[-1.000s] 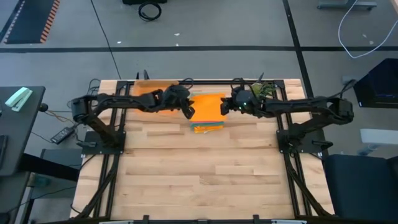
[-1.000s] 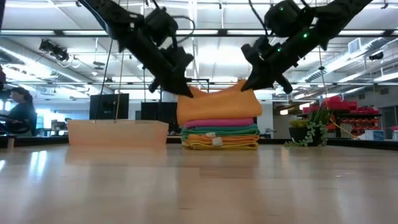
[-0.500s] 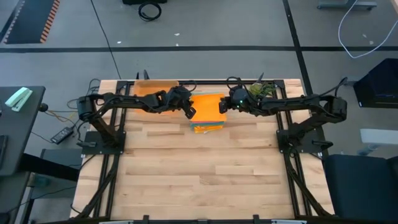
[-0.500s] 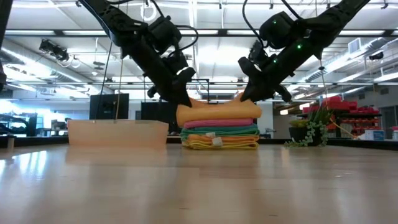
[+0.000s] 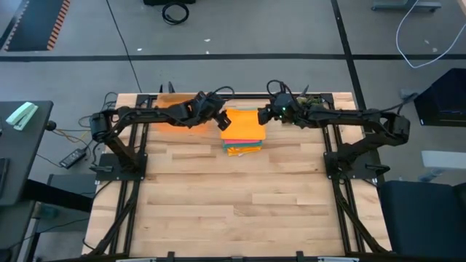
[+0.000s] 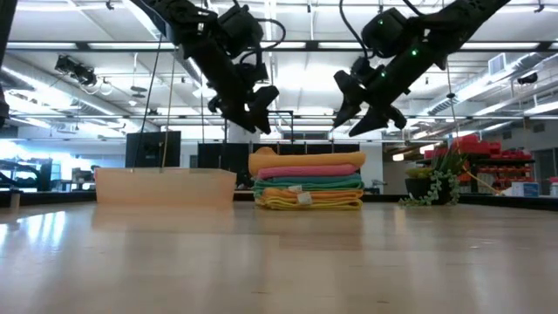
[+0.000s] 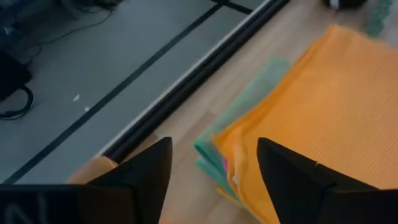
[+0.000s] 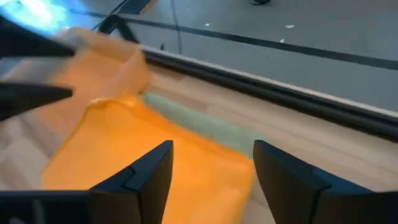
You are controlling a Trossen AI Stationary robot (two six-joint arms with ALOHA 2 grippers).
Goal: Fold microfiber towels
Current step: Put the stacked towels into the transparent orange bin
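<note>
Both grippers have let go of the orange towel (image 6: 306, 160) and lifted off it; the left gripper (image 6: 259, 112) and right gripper (image 6: 351, 112) hang above with jaws released. It tops the folded stack (image 5: 243, 143) on the tabletop (image 5: 240, 204); no unfolded towel shows.

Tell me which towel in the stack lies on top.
The orange towel: it caps the stack, with pink, then teal and green, and yellow at the bottom beneath it. Both grippers hang open above it.
</note>
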